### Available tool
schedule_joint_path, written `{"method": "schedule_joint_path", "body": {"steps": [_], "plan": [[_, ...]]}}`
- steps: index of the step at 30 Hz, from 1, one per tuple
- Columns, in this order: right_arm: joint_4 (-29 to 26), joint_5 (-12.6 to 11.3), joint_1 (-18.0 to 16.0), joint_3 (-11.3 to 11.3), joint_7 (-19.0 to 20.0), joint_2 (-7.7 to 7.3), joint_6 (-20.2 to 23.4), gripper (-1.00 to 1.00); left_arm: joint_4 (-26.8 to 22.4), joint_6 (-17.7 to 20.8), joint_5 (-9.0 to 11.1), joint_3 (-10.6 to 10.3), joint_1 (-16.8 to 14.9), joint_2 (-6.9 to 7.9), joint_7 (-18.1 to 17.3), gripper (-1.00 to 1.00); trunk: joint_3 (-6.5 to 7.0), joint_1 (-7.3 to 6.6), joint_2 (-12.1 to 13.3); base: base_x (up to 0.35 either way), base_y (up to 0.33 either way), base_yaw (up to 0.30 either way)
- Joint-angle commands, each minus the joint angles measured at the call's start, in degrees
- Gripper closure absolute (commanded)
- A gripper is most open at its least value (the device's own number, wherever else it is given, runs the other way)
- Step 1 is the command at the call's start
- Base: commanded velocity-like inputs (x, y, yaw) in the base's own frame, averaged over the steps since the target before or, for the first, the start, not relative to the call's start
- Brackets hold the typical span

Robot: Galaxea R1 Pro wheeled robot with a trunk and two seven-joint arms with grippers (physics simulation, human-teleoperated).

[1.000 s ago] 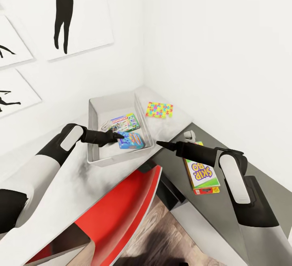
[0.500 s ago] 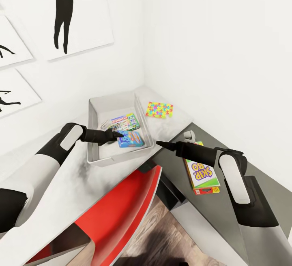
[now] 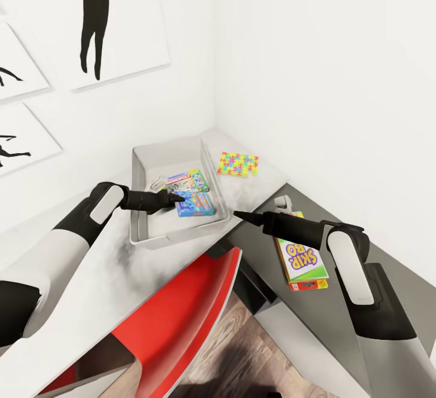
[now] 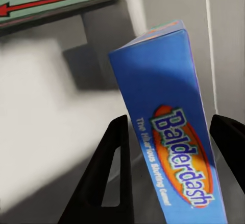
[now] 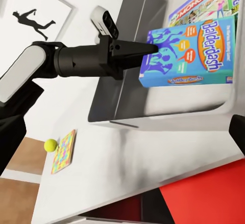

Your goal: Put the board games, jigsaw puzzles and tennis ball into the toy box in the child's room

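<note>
Two games in the toy box (image 3: 140, 171): Monopoly box (image 3: 189, 179) flat, Balderdash box (image 3: 197, 204) between left gripper (image 3: 175, 198) jaws; outstanding: SKIP-BO box (image 3: 301, 258) at 4 o'clock, puzzles (image 3: 238, 164), ball (image 5: 50, 144); right gripper (image 3: 237, 214) jaws indeterminate.

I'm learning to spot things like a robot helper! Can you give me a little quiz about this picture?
1. True or false: the SKIP-BO box lies inside the toy box.
2. Which box does the left gripper hold? A Monopoly, B Balderdash, C SKIP-BO.
3. What flat, colourful thing lies beside the tennis ball?

Key: 1 false, it is outside; 2 B; 3 a jigsaw puzzle.
</note>
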Motion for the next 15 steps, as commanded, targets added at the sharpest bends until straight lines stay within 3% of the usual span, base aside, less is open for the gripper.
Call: {"method": "schedule_joint_path", "body": {"steps": [1,15], "plan": [[0.0,0.5,-0.1,0.0,0.5,-0.03,0.1,-1.0,0.0,-0.1,-0.6,-0.2,-0.1,0.05,-0.6,1.0,-0.13,0.03,-0.1,0.0,0.0,0.0],[0.0,0.5,-0.1,0.1,0.5,-0.03,0.1,-1.0,-0.4,-0.3,-1.8,-0.2,-0.3,-0.07,-1.5,1.0,-1.15,0.03,-0.1,0.0,0.0,0.0]]}}
